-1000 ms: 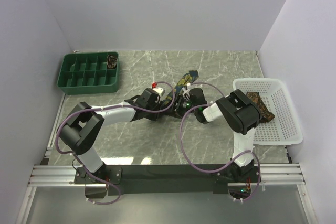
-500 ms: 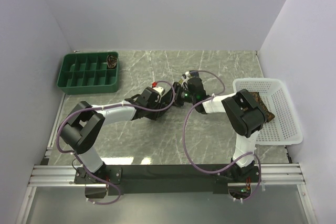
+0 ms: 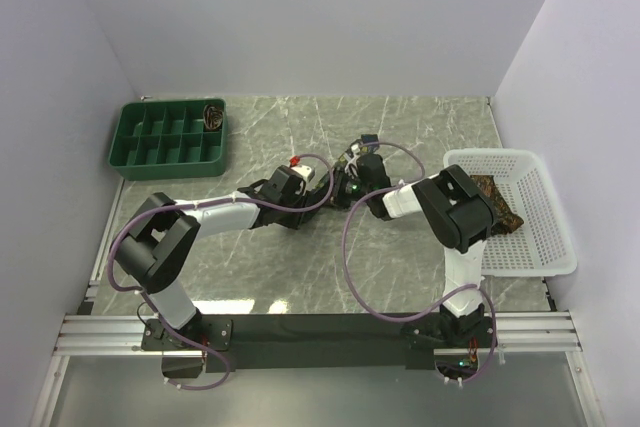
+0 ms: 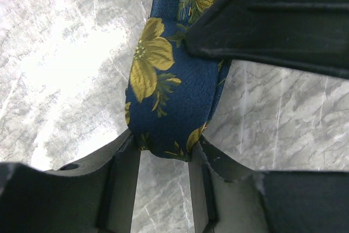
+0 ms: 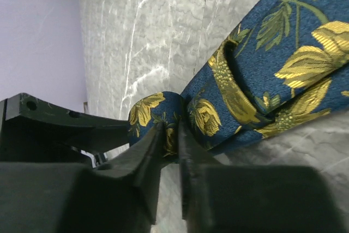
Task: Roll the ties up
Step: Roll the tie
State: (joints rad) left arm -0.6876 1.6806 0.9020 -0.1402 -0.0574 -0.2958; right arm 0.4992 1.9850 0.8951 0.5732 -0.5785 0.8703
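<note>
Table: a grey marbled surface (image 3: 300, 277) is seen beyond the arm bases, and both arms are reached in over its middle.
Left gripper (image 4: 163, 148): it is clenched on the navy tie (image 4: 174, 91). A rounded fold of the cloth is squeezed between the two fingers, one pressed to each side.
Right gripper (image 5: 170, 135): the jaws are drawn almost together and a thin fold of the same tie is nipped between them. It is set just beside the left gripper.
Navy tie: it is found at the middle of the table, held by both grippers. Its near end is doubled into a small loop with yellow flowers on the outside. The rest is laid flat on the marble, running away from the fingers.
Basket (image 3: 540, 247): a white mesh basket is placed at the right edge, apart from the grippers.
Brown tie (image 3: 497, 197): it is bunched in the far part of the basket.
Green tray (image 3: 150, 152): it is set in the far left corner.
Rolled tie (image 3: 213, 115): a brown patterned roll is stood in the tray's far right compartment.
</note>
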